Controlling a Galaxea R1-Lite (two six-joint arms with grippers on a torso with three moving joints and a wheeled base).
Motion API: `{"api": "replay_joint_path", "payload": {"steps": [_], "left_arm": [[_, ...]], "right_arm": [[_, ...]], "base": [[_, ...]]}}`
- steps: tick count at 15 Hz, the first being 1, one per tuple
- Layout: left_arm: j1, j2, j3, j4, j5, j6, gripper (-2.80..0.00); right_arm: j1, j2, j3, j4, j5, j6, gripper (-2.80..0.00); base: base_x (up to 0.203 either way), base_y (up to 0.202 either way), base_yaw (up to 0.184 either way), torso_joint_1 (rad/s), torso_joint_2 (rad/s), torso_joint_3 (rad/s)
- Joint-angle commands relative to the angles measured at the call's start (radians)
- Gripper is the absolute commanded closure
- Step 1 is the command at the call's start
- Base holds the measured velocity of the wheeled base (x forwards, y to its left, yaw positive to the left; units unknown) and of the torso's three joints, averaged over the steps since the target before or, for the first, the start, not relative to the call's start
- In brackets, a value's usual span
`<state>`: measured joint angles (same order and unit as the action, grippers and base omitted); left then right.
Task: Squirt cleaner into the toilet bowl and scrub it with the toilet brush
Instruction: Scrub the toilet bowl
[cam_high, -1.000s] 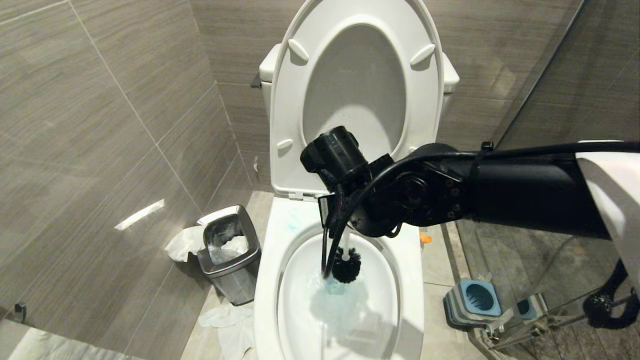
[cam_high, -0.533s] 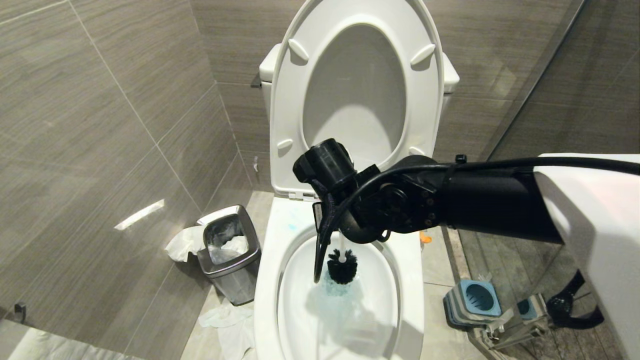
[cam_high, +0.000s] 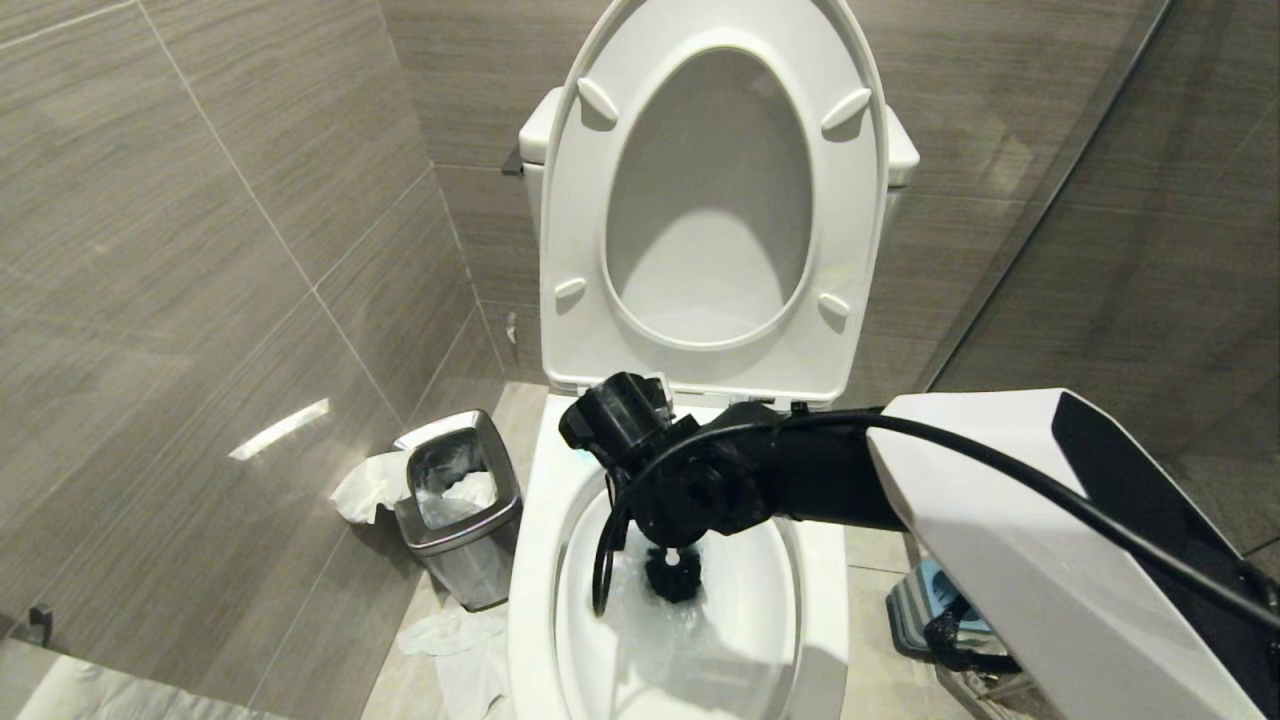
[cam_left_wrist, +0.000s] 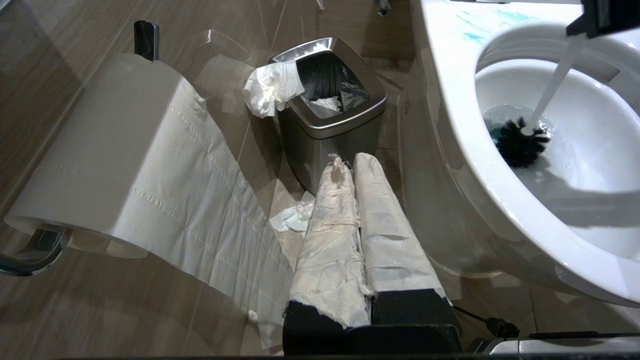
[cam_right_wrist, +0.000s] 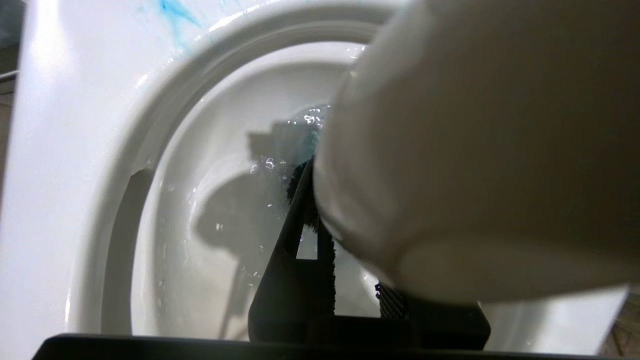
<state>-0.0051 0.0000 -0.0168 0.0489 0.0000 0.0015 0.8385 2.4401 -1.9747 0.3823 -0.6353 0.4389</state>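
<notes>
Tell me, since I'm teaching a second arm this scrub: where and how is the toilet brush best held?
Likely by the toilet brush handle's upper end, from above: the slim shaft slants up out of the toilet bowl, bristles wet below. The right gripper grips there.

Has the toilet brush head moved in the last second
Yes. The toilet brush head has gone lower and deeper into the toilet bowl, farther from the raised seat, held by the right gripper.

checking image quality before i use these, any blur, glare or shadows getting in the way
Right wrist view: the toilet brush handle sits so close that it is a soft white blur hiding much of the toilet bowl. Head view: a bright glare streak on the wall tiles. Left wrist view: sharp, with the arm's shadow across the basin.
</notes>
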Motion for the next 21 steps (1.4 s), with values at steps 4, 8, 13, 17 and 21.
{"api": "replay_joint_path", "payload": {"steps": [4, 8, 13, 17, 21], "left_arm": [[0.001, 0.001, 0.000, 0.000, 0.000, 0.000, 0.00], [0.001, 0.002, 0.000, 0.000, 0.000, 0.000, 0.00], [0.001, 0.002, 0.000, 0.000, 0.000, 0.000, 0.00], [0.001, 0.001, 0.000, 0.000, 0.000, 0.000, 0.00], [0.001, 0.002, 0.000, 0.000, 0.000, 0.000, 0.00]], "right_arm": [[0.009, 0.001, 0.004, 0.010, -0.018, 0.027, 0.00], [0.044, -0.180, 0.012, 0.090, -0.016, 0.029, 0.00], [0.062, -0.370, 0.065, 0.263, -0.033, 0.024, 0.00], [0.062, -0.382, 0.189, 0.254, -0.036, 0.040, 0.00], [0.090, -0.340, 0.219, 0.208, -0.019, 0.105, 0.00]], "base": [[0.000, 0.000, 0.000, 0.000, 0.00, 0.000], [0.000, 0.000, 0.000, 0.000, 0.00, 0.000], [0.000, 0.000, 0.000, 0.000, 0.00, 0.000], [0.000, 0.000, 0.000, 0.000, 0.00, 0.000], [0.000, 0.000, 0.000, 0.000, 0.00, 0.000]]}}
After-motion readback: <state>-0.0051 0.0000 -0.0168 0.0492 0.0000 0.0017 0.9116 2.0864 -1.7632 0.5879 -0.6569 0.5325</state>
